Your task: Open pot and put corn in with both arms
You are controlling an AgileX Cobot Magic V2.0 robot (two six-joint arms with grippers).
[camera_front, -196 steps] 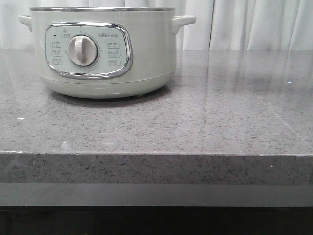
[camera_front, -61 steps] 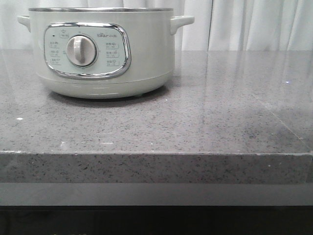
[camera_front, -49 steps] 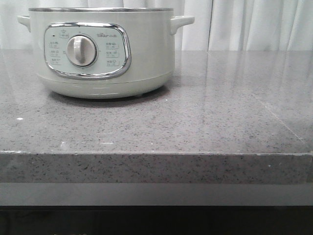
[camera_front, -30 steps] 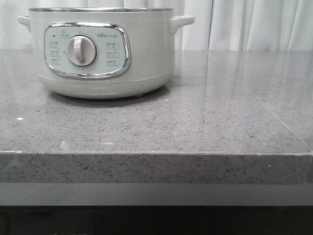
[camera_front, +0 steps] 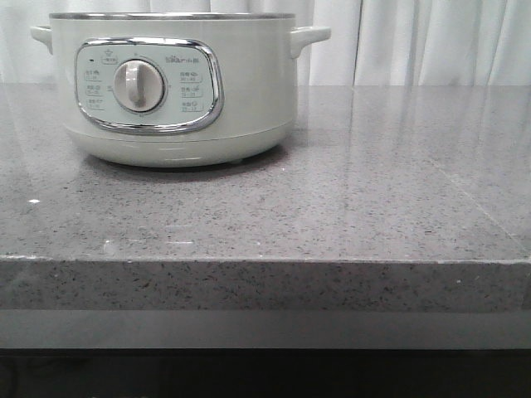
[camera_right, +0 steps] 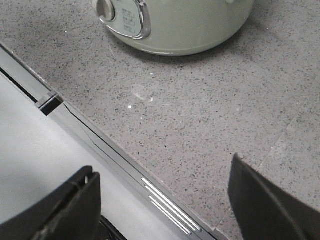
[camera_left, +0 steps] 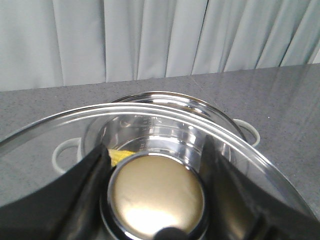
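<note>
Support surface: speckled grey stone countertop, polished and reflective, with a thick front edge. Resting directly on it, toward the far left: the pot, standing upright, control panel facing the front camera.

- Speckled grey stone countertop, polished, with a thick front edge.
- Pleated white curtain hanging behind the countertop.
- Plain grey ledge running below the countertop's front edge.
</note>
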